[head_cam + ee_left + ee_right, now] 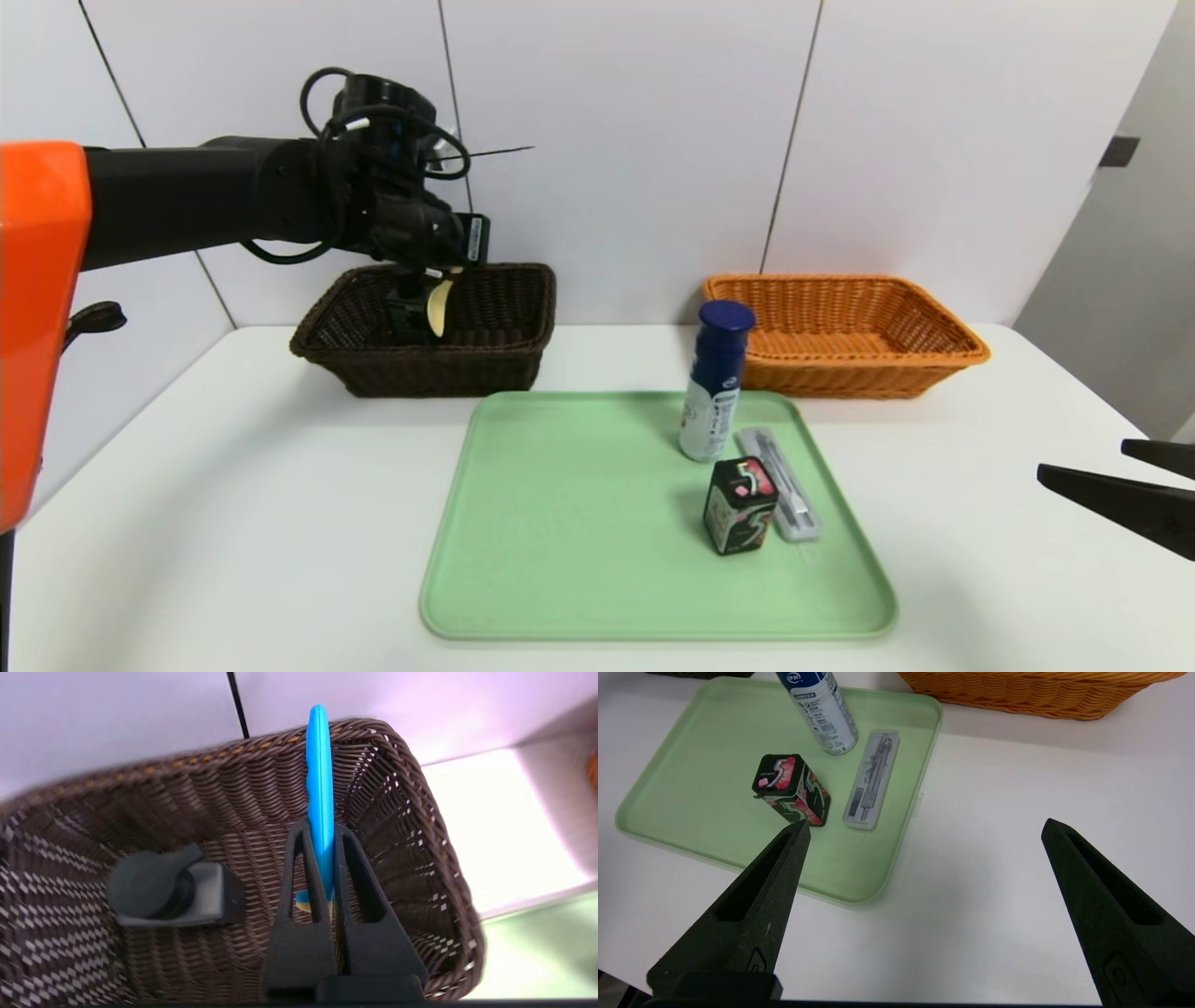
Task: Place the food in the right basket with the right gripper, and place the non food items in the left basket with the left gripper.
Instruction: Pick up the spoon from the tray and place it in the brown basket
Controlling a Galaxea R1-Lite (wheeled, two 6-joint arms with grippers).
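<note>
I see a white table (233, 485) against a white panelled wall (616, 140), with a green tray (579, 523) carrying the white bottle (714, 392), the small dark box (739, 505) and the clear case (784, 485). My left gripper (322, 830) is clamped on the blue utensil (319, 788) over the brown basket (504, 317), where the black bottle (173, 896) lies. The right gripper (924, 830) hangs wide open and empty near the table's right edge, the orange basket (845, 331) beyond it.

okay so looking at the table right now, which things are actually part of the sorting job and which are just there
Part of the job:
- left gripper, shut on the blue utensil over the brown basket
- black bottle, lying in that basket
- white bottle, dark box and clear case on the tray
- orange basket
- right gripper, open, parked

Just there:
- green tray
- white table
</note>
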